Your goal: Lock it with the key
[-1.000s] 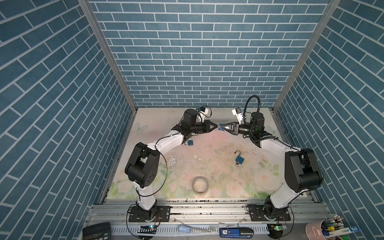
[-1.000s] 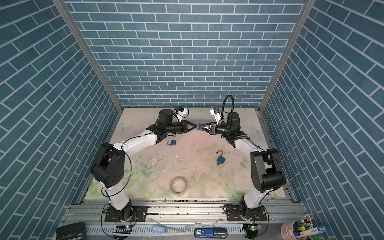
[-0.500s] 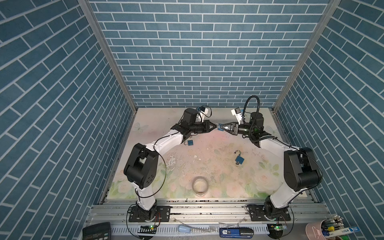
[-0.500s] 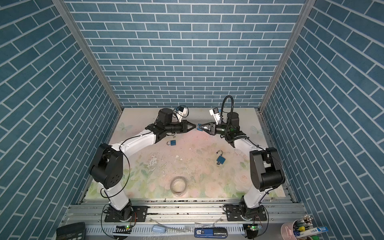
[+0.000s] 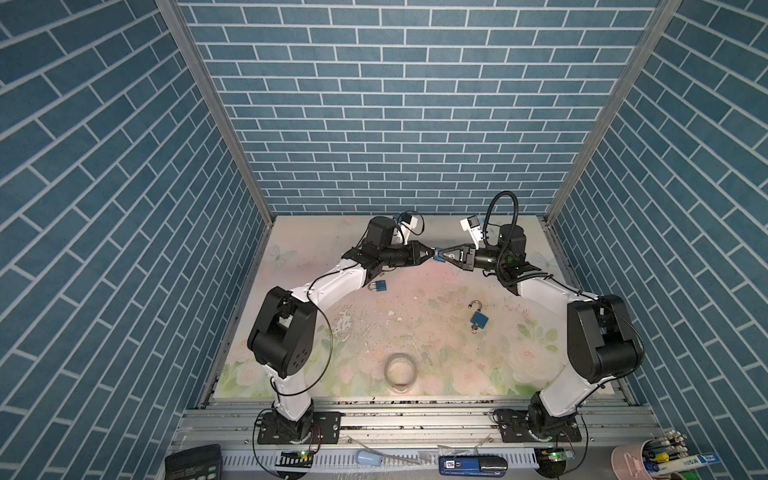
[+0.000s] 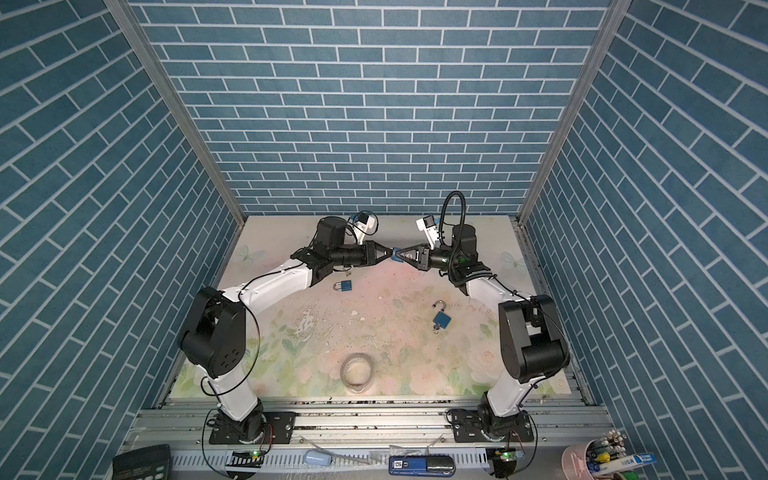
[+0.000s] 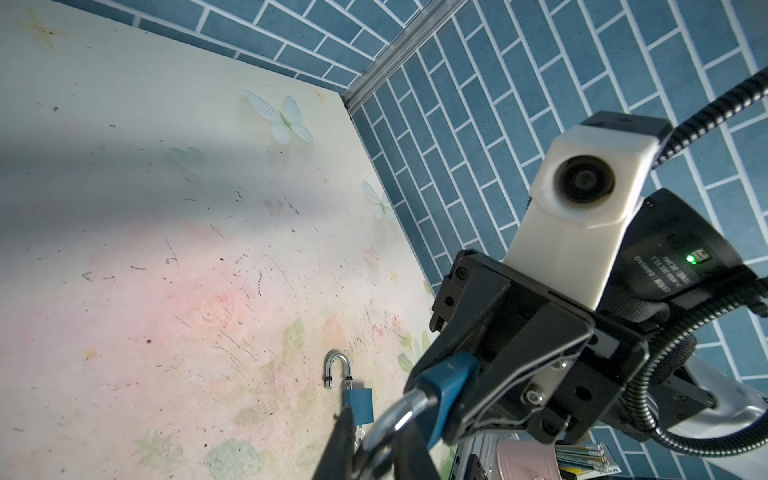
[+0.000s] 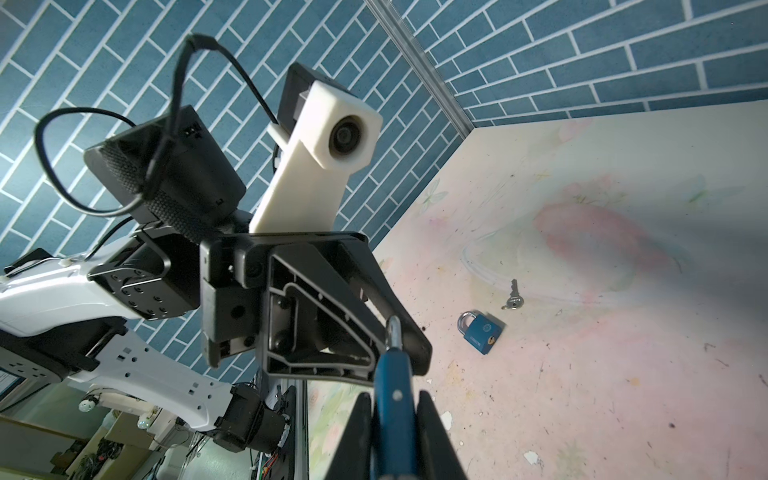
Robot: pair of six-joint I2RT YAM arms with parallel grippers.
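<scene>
Walls [image 5: 374, 104] show blue bricks with white joints. The worktop [image 5: 419, 291] is pale with pink and green flowers. The held padlock [image 8: 392, 399], left padlock [image 5: 380, 285] and right padlock [image 5: 480, 319] are blue with silver shackles.

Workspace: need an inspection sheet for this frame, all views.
Surface: floral table, scuffed, white flecks.
Job's things: held padlock in the air; closed padlock with loose key beside it; open padlock, key apparently in it.
Clutter: tape roll.
Grippers: right gripper shut on held padlock's body; left gripper at its shackle, grip unclear.
Cables: black hose looped over right wrist.
Surroundings: blue brick walls; calculator and pen cup at front.
</scene>
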